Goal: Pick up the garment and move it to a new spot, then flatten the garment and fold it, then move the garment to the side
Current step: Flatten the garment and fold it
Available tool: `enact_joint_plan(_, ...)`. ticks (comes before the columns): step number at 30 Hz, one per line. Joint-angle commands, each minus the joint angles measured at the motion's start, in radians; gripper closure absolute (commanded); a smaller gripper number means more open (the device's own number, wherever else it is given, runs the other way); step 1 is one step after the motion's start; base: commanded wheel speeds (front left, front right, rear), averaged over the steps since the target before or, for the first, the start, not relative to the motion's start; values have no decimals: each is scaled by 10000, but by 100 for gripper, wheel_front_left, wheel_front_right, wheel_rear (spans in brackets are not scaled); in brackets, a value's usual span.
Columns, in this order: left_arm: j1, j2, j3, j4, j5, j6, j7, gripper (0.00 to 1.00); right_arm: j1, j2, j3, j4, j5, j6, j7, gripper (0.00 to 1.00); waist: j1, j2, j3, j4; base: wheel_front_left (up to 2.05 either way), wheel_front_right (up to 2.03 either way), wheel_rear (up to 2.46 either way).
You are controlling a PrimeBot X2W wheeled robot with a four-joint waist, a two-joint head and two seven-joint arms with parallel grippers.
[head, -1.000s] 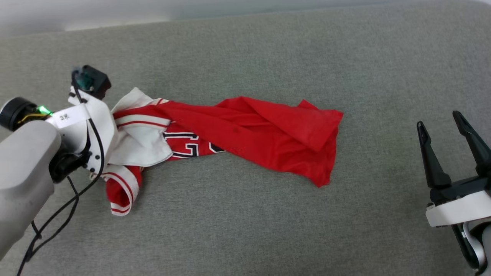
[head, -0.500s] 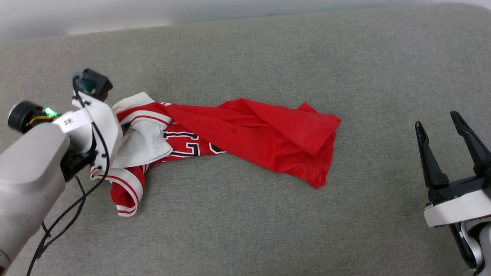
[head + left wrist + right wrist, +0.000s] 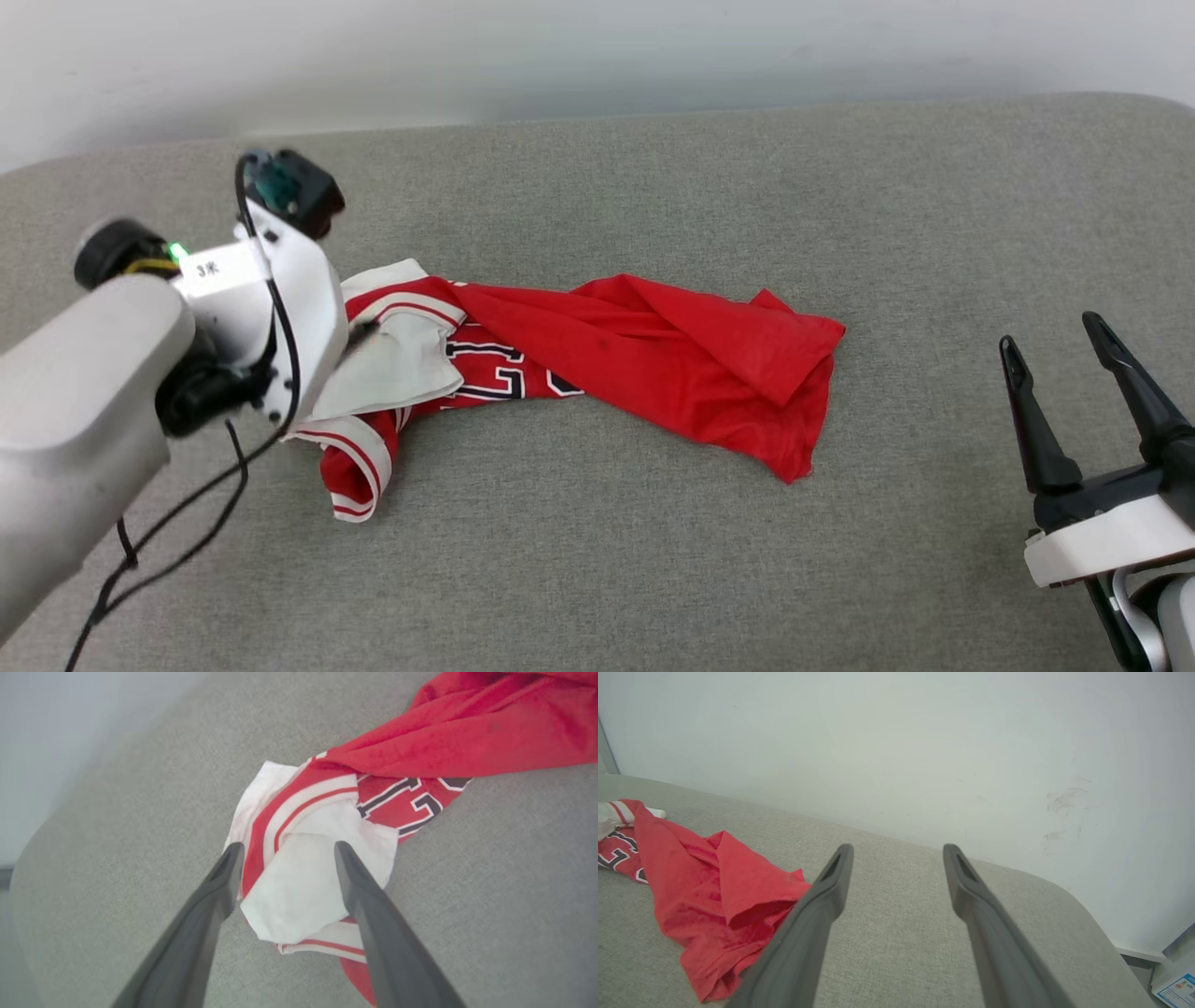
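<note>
The garment (image 3: 653,359), a red jersey with white sleeves and dark numerals, lies crumpled in a long strip on the grey cushion (image 3: 597,560). Its bunched white sleeve (image 3: 299,891) and striped trim are at the left end. My left gripper (image 3: 287,847) is open, its two dark fingers straddling that sleeve bunch without pinching it. In the head view the left arm's white wrist (image 3: 280,299) covers the garment's left edge. My right gripper (image 3: 1050,334) stands open and empty at the far right, well clear of the garment's red hem (image 3: 714,933).
A pale wall (image 3: 597,56) runs along the cushion's far edge. The cushion's rounded right corner (image 3: 1064,905) drops off, with a white box (image 3: 1176,989) on the floor beyond it. A black cable (image 3: 187,523) hangs from the left arm.
My left gripper went from shut to open and let go of the white sleeve, which now rests on the cushion. The head camera tilted, shifting the whole picture down and right. The right gripper stayed open.
</note>
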Motion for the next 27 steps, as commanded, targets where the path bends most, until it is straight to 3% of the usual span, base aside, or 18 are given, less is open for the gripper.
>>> enact_joint_plan(1,346,126,-119,-397,-391,-6,525,0,22,44,50,11,44,-7,-19,0,0,0,-29,-7,0,0,0)
enact_joint_plan(9,932,557,-643,-1130,-676,20,1580,0,-128,-53,121,-39,154,-7,-19,0,0,0,151,-134,0,0,0)
enact_joint_plan(18,2074,114,-1104,-334,-739,35,2211,0,-323,-2,224,23,167,-7,-17,0,0,0,399,-363,0,0,0)
enact_joint_plan(20,2244,30,-1183,-172,-680,9,2176,100,-353,-7,214,38,166,-7,-17,0,0,0,413,-400,0,0,0)
enact_joint_plan(27,1761,39,-1041,-364,-380,-35,1427,100,-138,-12,66,86,111,-7,-19,0,0,0,128,-263,0,0,0)
